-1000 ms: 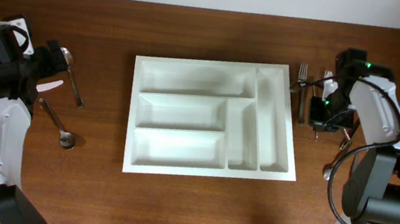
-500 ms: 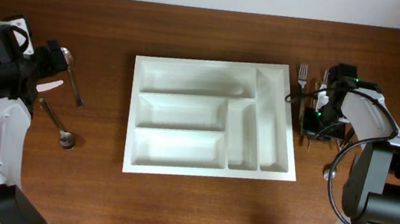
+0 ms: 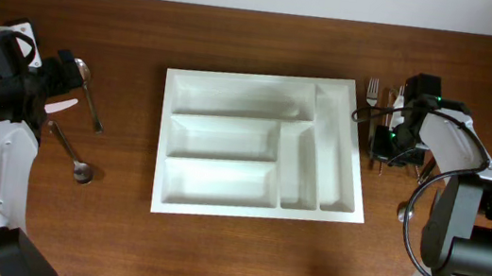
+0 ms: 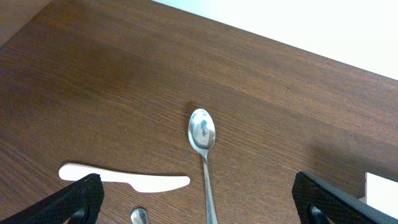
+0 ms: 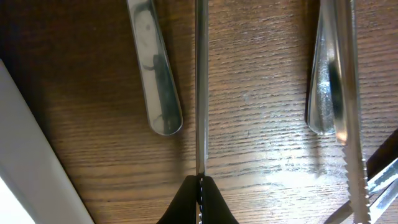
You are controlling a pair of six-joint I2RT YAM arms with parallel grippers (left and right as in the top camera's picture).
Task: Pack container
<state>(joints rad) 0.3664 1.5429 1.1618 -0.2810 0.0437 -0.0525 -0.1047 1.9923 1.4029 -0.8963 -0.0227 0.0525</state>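
White five-compartment container (image 3: 221, 181) lies flat mid-bench (image 3: 239, 261), long side across. Right claw (image 5: 199, 190) is pinched fully closed on a thin metal utensil (image 5: 200, 93) seen edge-on, just beside the container's right rim. A flat handle (image 5: 155, 81) lies between that utensil and the rim, and a serrated knife (image 5: 349, 124) lies on its other side. Left claw (image 4: 198, 193) is spread wide, gripping nothing, above a spoon (image 4: 202, 134) at the far left, well apart from the container. White plastic knife (image 4: 124, 180) and second spoon (image 3: 72, 155) lie near.

White cutlery tray (image 3: 223, 141) flat at table (image 3: 72, 230) centre (five compartments, all empty), slightly skewed.
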